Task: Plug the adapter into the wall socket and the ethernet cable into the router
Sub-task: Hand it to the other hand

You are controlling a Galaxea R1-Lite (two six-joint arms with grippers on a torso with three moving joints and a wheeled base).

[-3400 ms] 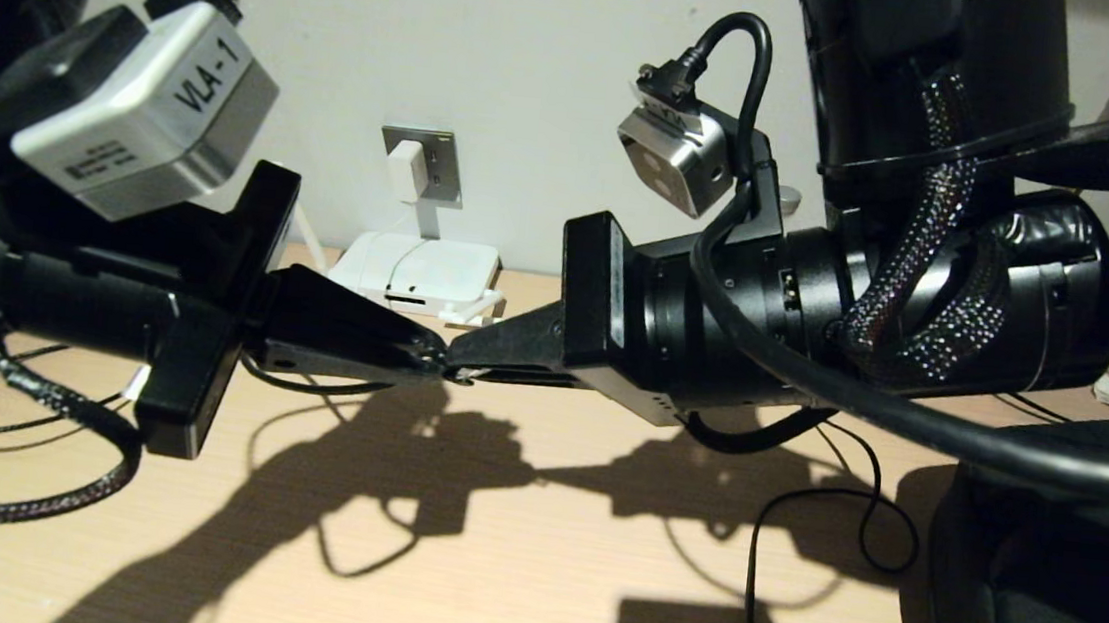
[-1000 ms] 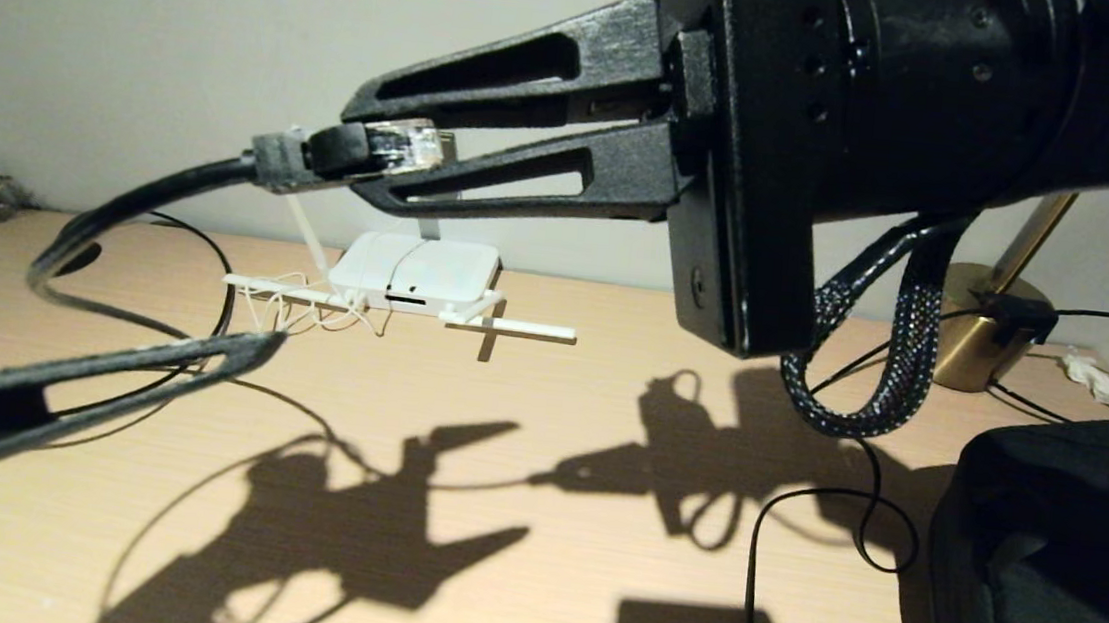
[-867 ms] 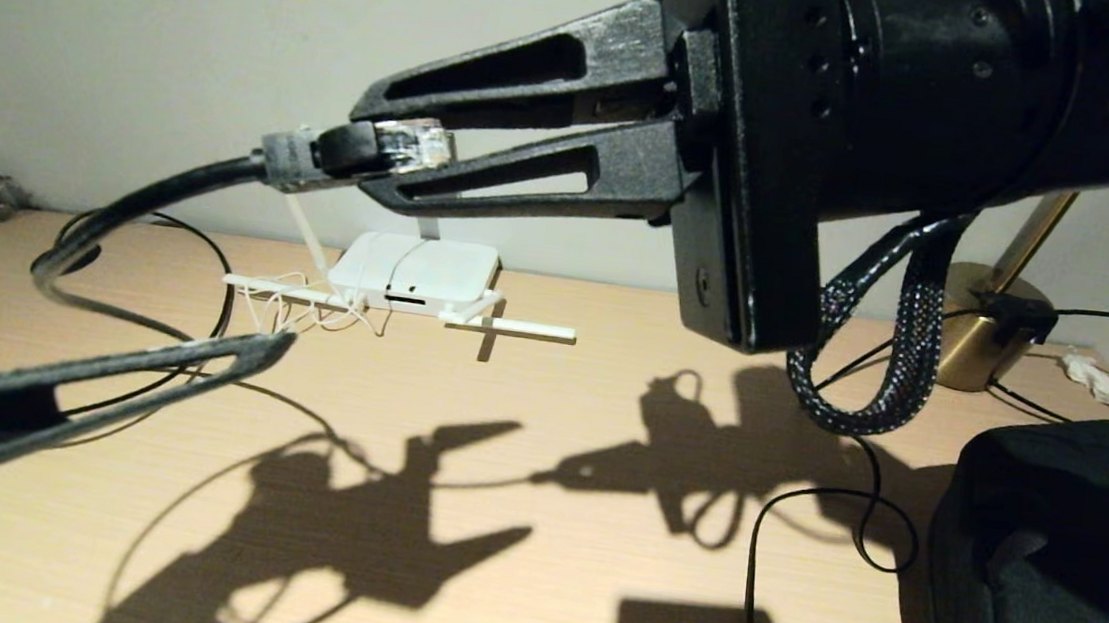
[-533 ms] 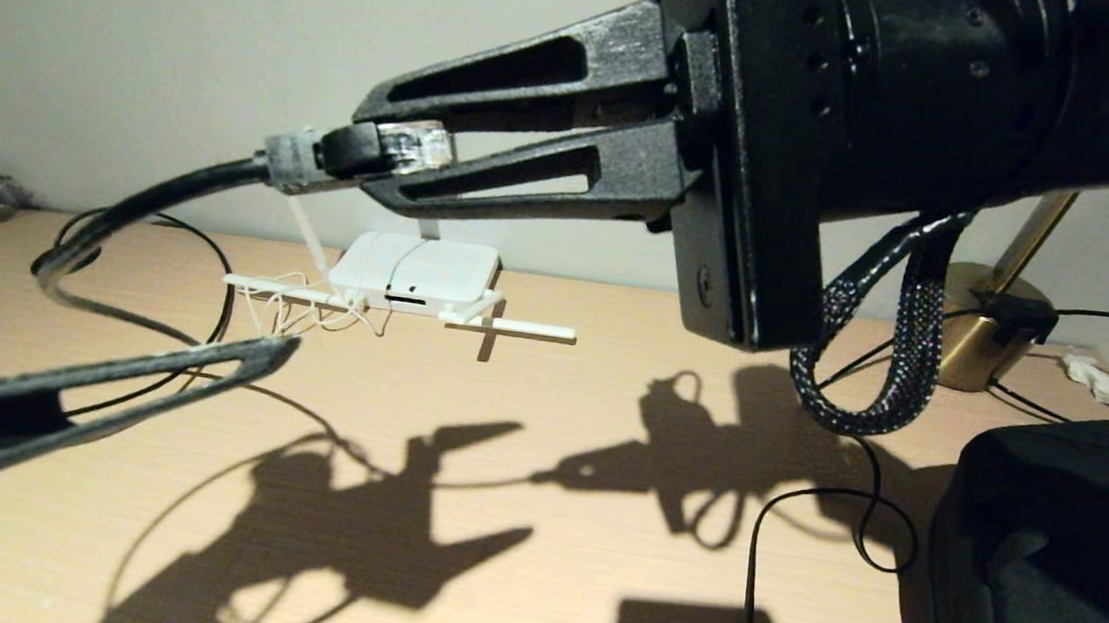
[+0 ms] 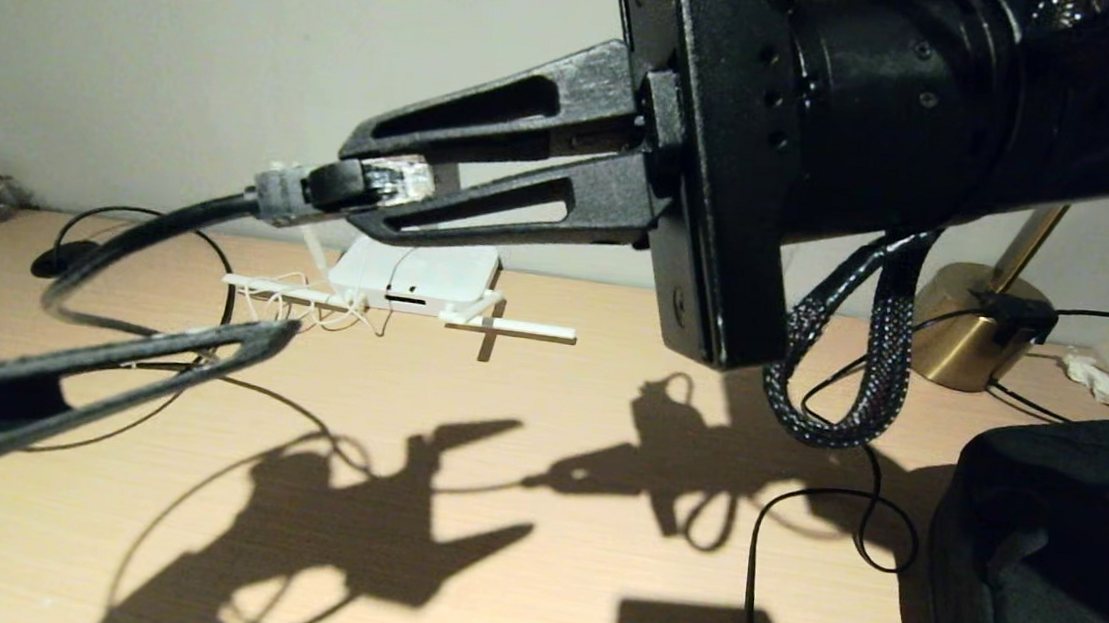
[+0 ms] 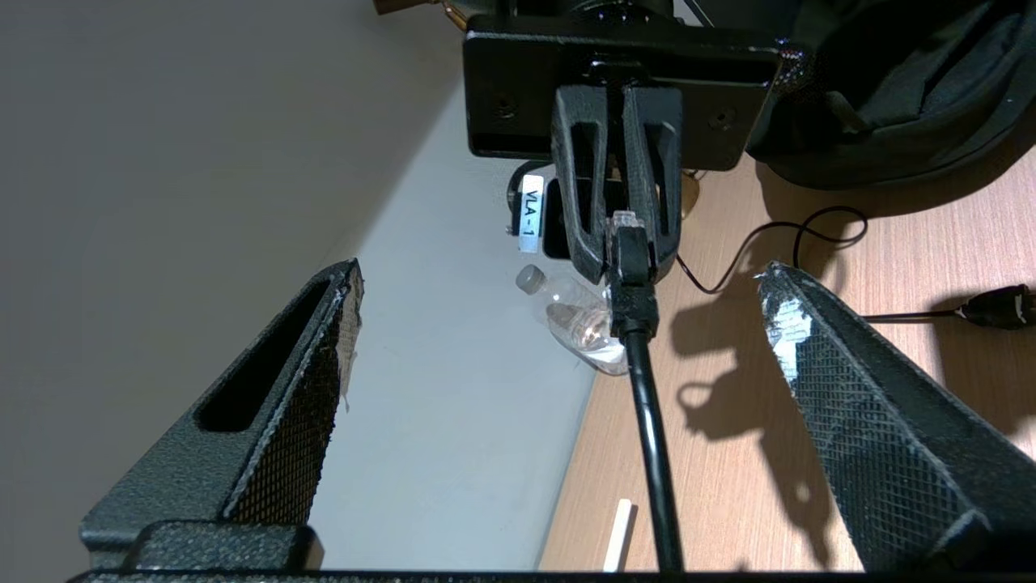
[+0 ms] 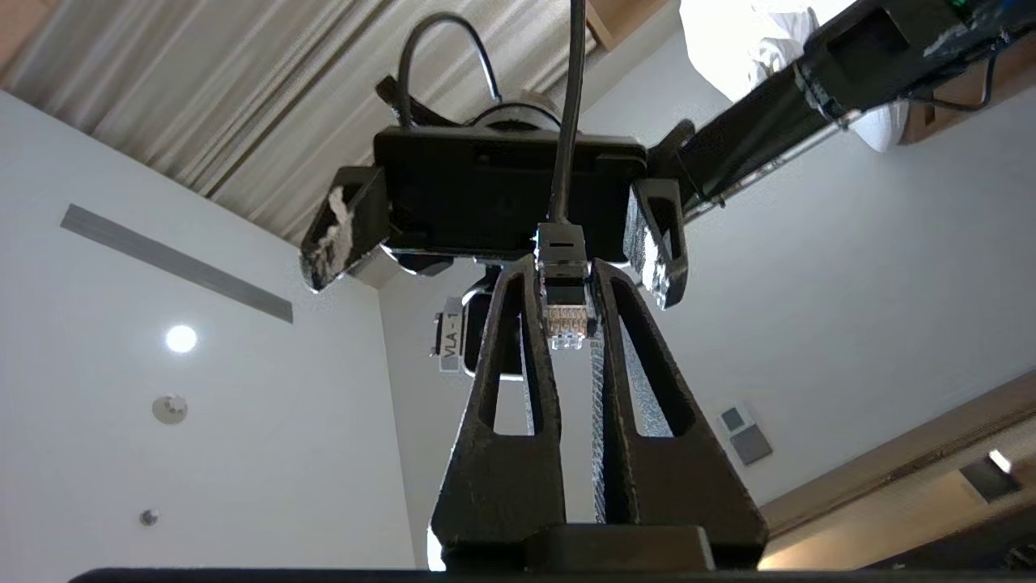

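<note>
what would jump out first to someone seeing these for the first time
The right gripper, raised close to the head camera, is shut on the ethernet cable at its clear connector. Below it on the desk by the wall lies the white router. The left gripper is open at the left.

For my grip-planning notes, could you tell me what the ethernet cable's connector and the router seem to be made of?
The ethernet cable's small clear connector looks like transparent glossy plastic, its contacts showing through, clamped in the right gripper. The flat white router looks like smooth matte plastic, judging by its even, rounded shell.
</note>
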